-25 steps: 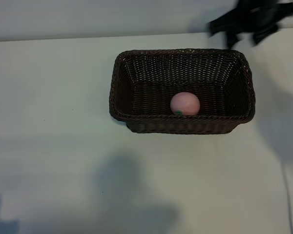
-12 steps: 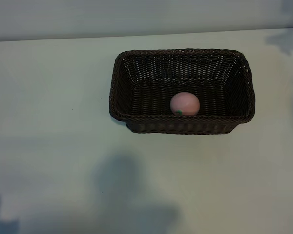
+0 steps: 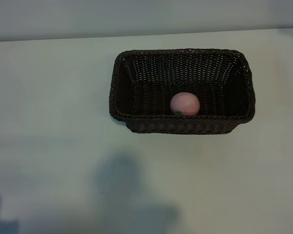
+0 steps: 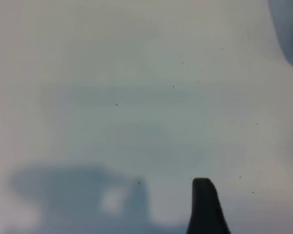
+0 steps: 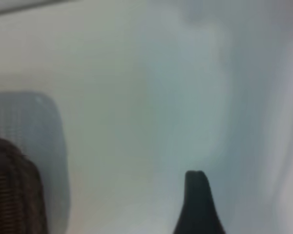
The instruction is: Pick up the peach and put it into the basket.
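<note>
Jaws of both arms cannot be judged with certainty: each wrist view shows only one dark fingertip over the bare pale surface, and nothing is between or near them. The left gripper shows one dark finger over the pale grey-green surface, and nothing is pinched there; from this I judge it spread and empty, parked away from the work. The right gripper also shows one finger only, so how wide it stands I cannot tell, but it carries nothing. In its view a corner of the basket lies at the edge, well apart from the finger.

In the exterior view, going from left to right, the surface is bare, then comes the large rectangular dark brown woven wicker basket with its braided rim. The small round pale pink peach rests inside it, on the bottom, close to the wall nearest the camera, with its tiny green mark low on the fruit.

So I judge the task done: the peach is in the basket and free. Only the return of the right arm to rest may remain.

Compared with one second ago, the dark right gripper that was above the far right corner of the basket is gone from the exterior view. Peach and basket have not shifted.
</note>
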You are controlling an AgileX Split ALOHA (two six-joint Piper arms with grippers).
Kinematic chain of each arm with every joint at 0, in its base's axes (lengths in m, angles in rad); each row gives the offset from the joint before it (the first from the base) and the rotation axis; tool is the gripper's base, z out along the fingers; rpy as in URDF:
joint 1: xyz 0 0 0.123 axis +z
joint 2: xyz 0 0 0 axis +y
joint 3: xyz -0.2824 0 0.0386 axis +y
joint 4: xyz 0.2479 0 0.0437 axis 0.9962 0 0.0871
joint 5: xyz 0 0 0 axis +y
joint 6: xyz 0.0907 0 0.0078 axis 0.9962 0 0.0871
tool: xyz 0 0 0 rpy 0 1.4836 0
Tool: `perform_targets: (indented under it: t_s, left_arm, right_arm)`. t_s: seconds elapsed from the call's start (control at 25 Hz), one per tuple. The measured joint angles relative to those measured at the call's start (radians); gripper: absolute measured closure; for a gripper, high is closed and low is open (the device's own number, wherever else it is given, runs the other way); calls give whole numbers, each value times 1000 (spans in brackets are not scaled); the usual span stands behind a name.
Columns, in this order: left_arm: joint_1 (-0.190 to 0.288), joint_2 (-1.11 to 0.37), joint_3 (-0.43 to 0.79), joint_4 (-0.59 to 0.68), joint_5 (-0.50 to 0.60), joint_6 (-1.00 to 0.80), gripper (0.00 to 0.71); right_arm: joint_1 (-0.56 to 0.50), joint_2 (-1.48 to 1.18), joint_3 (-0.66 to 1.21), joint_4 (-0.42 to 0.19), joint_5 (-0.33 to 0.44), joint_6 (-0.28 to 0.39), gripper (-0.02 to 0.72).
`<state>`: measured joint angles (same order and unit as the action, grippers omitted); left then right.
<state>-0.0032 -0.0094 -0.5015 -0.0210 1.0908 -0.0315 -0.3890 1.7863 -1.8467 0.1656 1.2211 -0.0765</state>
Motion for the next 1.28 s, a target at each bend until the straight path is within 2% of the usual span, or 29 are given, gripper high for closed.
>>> perform_targets:
  t_s: [0.2,0.4,0.52,0.76,0.88,0.96,1.16,1.28]
  left_arm:
    - [0,0,0,0,0,0,239]
    - [0,0,0,0,0,0,239]
    - [0,0,0,0,0,0,239]
    - [0,0,0,0,0,0,239]
    - [0,0,0,0,0,0,239]
    - [0,0,0,0,0,0,239]
    - [0,0,0,0,0,0,239]
    - [0,0,0,0,0,0,239]
  right_arm:
    - [-1,-205,65,14,0,-8,224]
    - [-1,-410,181,15,1,-15,224]
    - [7,-557,267,36,0,-20,226]
    - [145,-881,452,30,-58,-30,226]
    - [258,-1025,518,-19,-75,-7,226]
    - [307,-1099,555,-87,-61,20,226]
    - [359,-1291,648,-258,-40,102,226]
    - [360,-1399,698,-303,-42,114,226]
